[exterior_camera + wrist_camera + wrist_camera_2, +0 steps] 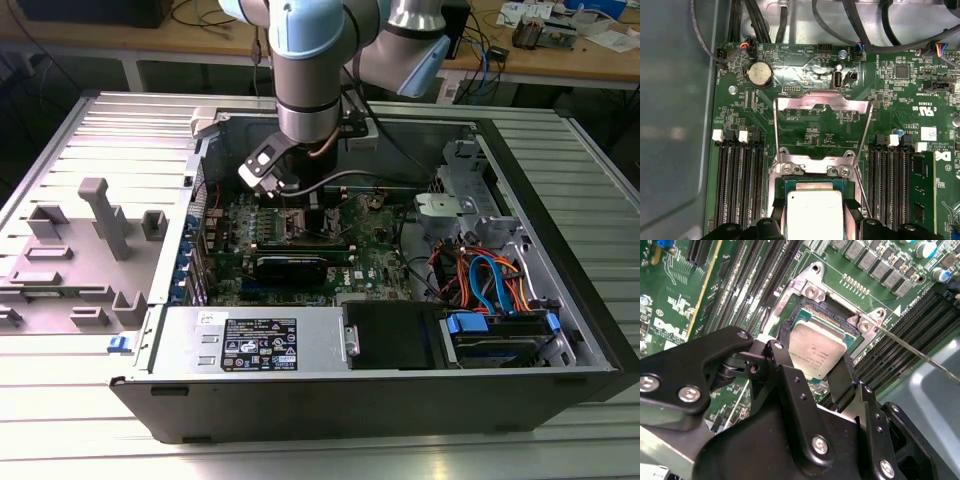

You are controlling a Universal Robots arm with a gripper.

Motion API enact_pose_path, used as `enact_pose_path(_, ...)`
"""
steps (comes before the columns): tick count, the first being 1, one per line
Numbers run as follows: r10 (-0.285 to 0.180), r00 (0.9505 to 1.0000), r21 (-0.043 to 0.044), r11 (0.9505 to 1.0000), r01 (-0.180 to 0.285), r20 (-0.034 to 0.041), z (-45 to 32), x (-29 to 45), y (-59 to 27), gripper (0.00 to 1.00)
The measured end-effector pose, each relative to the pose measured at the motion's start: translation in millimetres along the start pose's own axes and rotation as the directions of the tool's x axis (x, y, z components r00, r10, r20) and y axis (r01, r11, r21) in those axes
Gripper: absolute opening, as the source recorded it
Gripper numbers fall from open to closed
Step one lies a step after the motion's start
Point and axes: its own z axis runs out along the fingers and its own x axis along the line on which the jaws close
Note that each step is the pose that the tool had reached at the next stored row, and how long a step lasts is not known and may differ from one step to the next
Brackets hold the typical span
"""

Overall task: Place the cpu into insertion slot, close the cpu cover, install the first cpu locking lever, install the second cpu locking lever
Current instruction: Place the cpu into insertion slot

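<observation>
Fingers [786, 371] sit tight on two opp. edges of the cpu [817, 351] and look to be gripping it. Chip is in or just over the slot [836, 314] on the green board; can't tell if fully seated.

Risks: if chip is a bit skewed, a corner rides the rim and contacts underneath could bend under pressure. Letting go w/ a tilt could leave it cocked.

Cover [821, 102] is swung open on the coin battery [760, 74] side, clear of chip. Thin lever [920, 354] sticks out just beside the slot, near one finger, so could snag. Memory slots [740, 180] flank both sides. Cables [900, 42] run well apart, by the case wall.
</observation>
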Motion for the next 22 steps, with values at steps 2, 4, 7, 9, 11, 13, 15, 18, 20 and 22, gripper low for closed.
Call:
enact_pose_path(2,0.011,0.9999,0.0001,0.9999,-0.011,0.0010,0.2,0.0,-0.9,0.54)
enact_pose_path(4,0.022,0.9997,0.0001,0.9998,-0.022,0.0017,0.5,0.0,-0.9,0.54)
enact_pose_path(7,0.024,0.9997,0.0000,0.9997,-0.024,0.0017,1.5,0.0,-0.6,0.54)
enact_pose_path(9,0.028,0.9996,0.0001,0.9996,-0.028,0.0022,2.0,0.0,-0.6,0.54)
enact_pose_path(11,0.037,0.9993,0.0001,0.9993,-0.037,0.0028,2.5,0.0,-0.6,0.54)
enact_pose_path(13,0.042,0.9991,0.0000,0.9991,-0.042,0.0030,3.3,0.0,-0.7,0.54)
enact_pose_path(15,0.043,0.9991,0.0002,0.9991,-0.043,0.0035,4.0,0.0,-0.7,0.54)
enact_pose_path(18,0.043,0.9991,0.0006,0.9991,-0.043,0.0037,5.7,-0.1,-0.7,0.54)
enact_pose_path(20,0.043,0.9991,0.0003,0.9991,-0.043,0.0035,6.3,0.0,-0.6,0.54)
enact_pose_path(22,0.043,0.9991,0.0002,0.9991,-0.043,0.0033,6.4,0.0,-0.5,0.54)
